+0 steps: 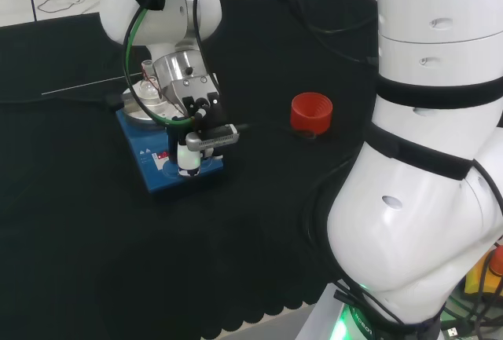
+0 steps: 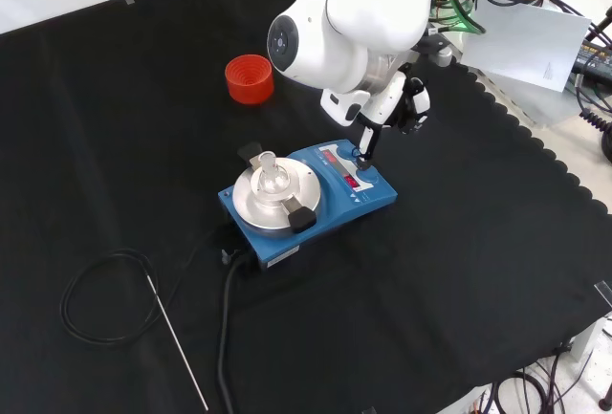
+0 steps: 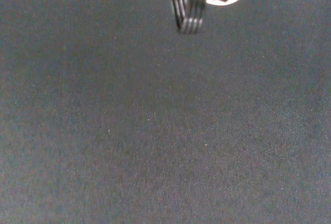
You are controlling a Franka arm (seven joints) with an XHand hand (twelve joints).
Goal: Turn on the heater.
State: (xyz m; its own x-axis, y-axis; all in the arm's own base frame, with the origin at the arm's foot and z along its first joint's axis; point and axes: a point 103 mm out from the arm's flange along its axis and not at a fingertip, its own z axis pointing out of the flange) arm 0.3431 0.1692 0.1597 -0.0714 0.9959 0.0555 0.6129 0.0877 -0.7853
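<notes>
Fingertip contact is what you have at the panel: in the front view your black and white hand point(image 2: 394, 106) reaches down from under the white arm link, with one straight finger point(image 2: 366, 139) extended so that its tip meets the front control strip of the blue, flat-bodied heater with a round silver top plate point(image 2: 373, 192). The other fingers sit tucked higher near the palm and clasp nothing, so read the hand as pointing and pressing rather than gripping.

You can find the heater near the middle of the black cloth point(image 2: 115, 127) in the front view, its panel end turned toward the view's right. A small clear glass flask point(image 2: 269, 170) stands upright on the silver plate, between two black clamp pieces. In the head view the hand point(image 1: 196, 140) hangs over the near end of the heater point(image 1: 145, 148), a finger pointing down at the panel.

Your red ribbed ring stand point(image 2: 250, 79) sits apart from the heater, higher and to the left in the front view, with nothing on it. A black cable point(image 2: 105, 285) loops on the cloth at the lower left of the front view, and a thin metal rod point(image 2: 177, 342) lies beside it.
</notes>
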